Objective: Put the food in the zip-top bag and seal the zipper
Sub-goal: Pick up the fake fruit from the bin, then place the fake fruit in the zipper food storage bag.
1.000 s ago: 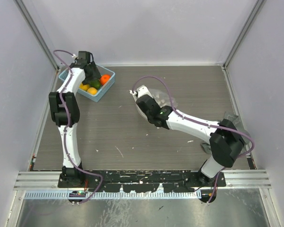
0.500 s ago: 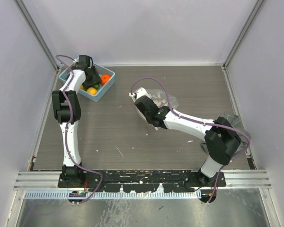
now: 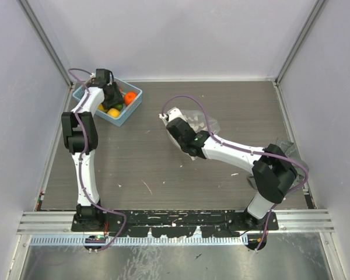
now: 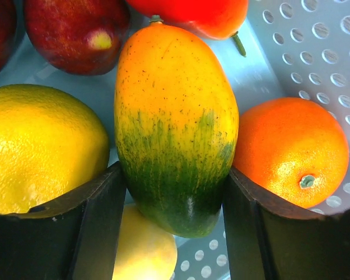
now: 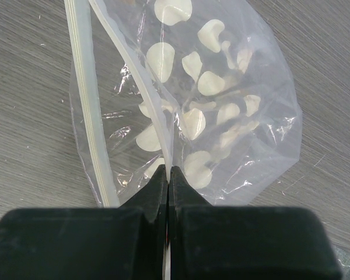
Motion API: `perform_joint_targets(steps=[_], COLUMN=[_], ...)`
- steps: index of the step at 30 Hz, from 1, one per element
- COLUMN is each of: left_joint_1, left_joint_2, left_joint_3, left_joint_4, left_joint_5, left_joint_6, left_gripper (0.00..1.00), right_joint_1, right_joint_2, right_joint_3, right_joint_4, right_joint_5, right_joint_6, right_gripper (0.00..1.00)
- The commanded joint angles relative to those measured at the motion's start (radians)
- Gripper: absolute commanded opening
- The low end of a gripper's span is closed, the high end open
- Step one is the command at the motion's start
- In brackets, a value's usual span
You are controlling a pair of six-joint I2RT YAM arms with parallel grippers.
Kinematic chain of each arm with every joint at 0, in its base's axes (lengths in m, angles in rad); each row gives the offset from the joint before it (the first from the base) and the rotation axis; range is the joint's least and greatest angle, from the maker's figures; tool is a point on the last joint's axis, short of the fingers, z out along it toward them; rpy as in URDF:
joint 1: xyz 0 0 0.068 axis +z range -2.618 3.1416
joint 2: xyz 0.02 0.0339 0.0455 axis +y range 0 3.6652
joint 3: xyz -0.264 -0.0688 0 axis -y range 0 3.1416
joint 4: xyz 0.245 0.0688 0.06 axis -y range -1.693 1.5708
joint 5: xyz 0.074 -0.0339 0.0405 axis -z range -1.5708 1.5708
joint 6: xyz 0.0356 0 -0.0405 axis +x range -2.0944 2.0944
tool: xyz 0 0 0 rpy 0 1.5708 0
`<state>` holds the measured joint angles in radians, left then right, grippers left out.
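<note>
My left gripper (image 3: 113, 100) is down in the light-blue basket (image 3: 135, 97), among the food. In the left wrist view its two fingers (image 4: 99, 224) press both sides of an orange-to-green mango (image 4: 175, 116). Around the mango lie an orange (image 4: 291, 151), a yellow lemon (image 4: 41, 146), a dark red apple (image 4: 76, 32), a red fruit (image 4: 192, 11) and another yellow fruit (image 4: 143, 251). My right gripper (image 5: 168, 172) is shut on one lip of the zip-top bag (image 5: 227, 116) (image 3: 203, 121), which lies on the table. The bag's mouth is parted and its zipper strip (image 5: 84, 87) lies to the left.
The basket's perforated wall (image 4: 315, 52) stands close on the right of the fruit. A crumpled clear plastic piece (image 3: 287, 147) lies by the right wall. Grey walls enclose the table on three sides, and a metal rail (image 3: 175, 219) runs along the near edge.
The left gripper has moved a little further down into the basket. The right gripper barely moved with the bag lip, then held still.
</note>
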<state>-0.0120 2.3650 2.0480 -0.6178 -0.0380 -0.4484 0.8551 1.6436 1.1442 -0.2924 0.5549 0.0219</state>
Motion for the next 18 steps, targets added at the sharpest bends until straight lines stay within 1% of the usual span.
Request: perform_joint_targets(steps=[1, 9, 13, 18], left_joint_1=[0.004, 0.004, 0.004, -0.004], left_joint_2=[-0.158, -0.272, -0.323, -0.43], left_joint_3=[-0.054, -0.163, -0.212, -0.352], left_joint_4=[0.082, 0.14, 0.155, 0.208], left_joint_5=[0.038, 0.101, 0.155, 0.248], left_joint_6=[0.023, -0.01, -0.044, -0.108], left_gripper=[0.21, 0.12, 0.08, 0.05], right_joint_1=[-0.002, -0.003, -0.002, -0.002], right_joint_2=[-0.049, -0.085, -0.102, -0.112], right_joint_3=[0.005, 0.001, 0.005, 0.01], right_joint_4=[0.039, 0.038, 0.048, 0.051], right_joint_5=[0.0, 0.019, 0.03, 0.024], right_joint_6=[0.014, -0.004, -0.019, -0.022], right_gripper=[0.0, 0.0, 0.0, 0.0])
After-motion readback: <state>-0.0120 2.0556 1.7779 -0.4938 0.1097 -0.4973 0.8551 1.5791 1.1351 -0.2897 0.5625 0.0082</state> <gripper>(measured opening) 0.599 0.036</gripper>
